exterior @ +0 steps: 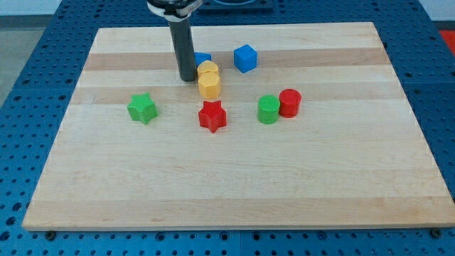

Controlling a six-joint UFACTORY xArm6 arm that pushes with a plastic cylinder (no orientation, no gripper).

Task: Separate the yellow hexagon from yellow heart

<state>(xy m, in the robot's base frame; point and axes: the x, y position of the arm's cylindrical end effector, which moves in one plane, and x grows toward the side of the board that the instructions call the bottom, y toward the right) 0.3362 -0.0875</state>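
Yellow hexagon (210, 85) touches yellow heart (207, 69); my tip (188, 78) just left.

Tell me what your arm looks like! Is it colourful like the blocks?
No, much plainer. What shows is a straight, round rod, dark grey to black and smooth, with no markings. At the view's top it joins a black and white holder. It ends in my tip, blunt and flat. No cables or fingers show.

On the wooden board (234, 178) lay two yellow blocks (209, 84), two blue blocks (245, 57), two green blocks (142, 107) and two red blocks (212, 115): eight altogether.
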